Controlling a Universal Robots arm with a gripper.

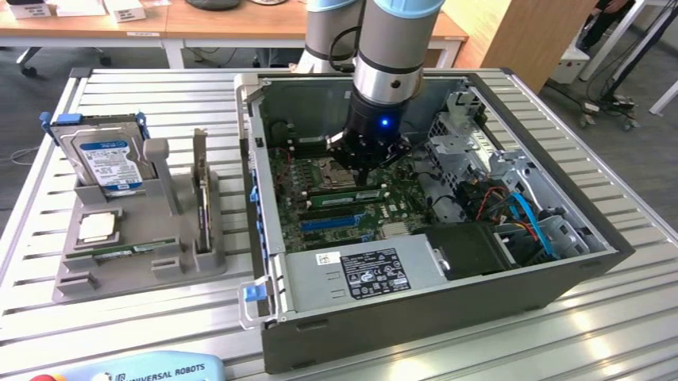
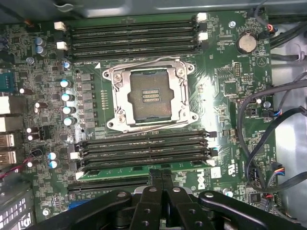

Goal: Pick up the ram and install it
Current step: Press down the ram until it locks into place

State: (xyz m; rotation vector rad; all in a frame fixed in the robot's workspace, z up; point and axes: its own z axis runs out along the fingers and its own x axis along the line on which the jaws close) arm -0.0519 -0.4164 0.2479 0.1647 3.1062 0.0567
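Green ram (image 2: 144,171) lies in the motherboard (image 2: 230,86) slot at 6 o'clock from the CPU socket (image 2: 149,98); my gripper (image 2: 161,178), fingers pressed together, pushes on it. Off-centre pressure could leave 1 end unlatched, I judge.

Motherboard (image 2: 225,86): glossy green circuit board, glare near the bare bright-metal CPU socket frame (image 2: 149,98). Ram (image 2: 144,171): green board stick. Gripper (image 2: 161,179): matt black, smooth. Computer case (image 1: 424,305): matt grey sheet metal. Holder stand (image 1: 138,254): matt grey plastic. Table (image 1: 636,333): ribbed pale metal.
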